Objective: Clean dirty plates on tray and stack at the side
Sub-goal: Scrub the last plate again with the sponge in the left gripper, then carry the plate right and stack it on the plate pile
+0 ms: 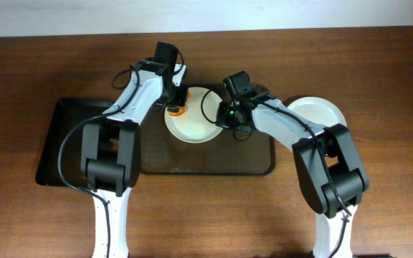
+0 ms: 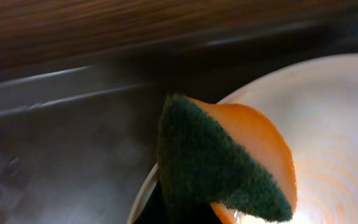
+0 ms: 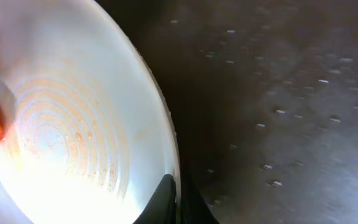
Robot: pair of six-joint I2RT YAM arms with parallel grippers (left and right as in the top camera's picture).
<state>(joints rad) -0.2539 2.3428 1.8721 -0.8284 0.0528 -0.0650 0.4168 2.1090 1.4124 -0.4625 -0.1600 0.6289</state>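
Now the plate [image 1: 196, 129] is being scrubbed: sponge [image 2: 222, 168] clamped in the left gripper [image 1: 176, 102], rim pinched by the right gripper [image 1: 222, 122]; wiping across the smears [image 3: 61, 130] likely needed next.

A dark brown wooden counter [image 1: 378, 215] fills nearly the whole overhead view, its grain running from 9 o'clock to 3 o'clock in long reddish streaks. Along the 12 o'clock edge lies a pale off-white strip [image 1: 49, 14]; whether it is wall or floor cannot be told. The light falls evenly from above, with only soft shadows on the wood. In the left wrist view the same wood [image 2: 104, 25] crosses the top as a blurred band.
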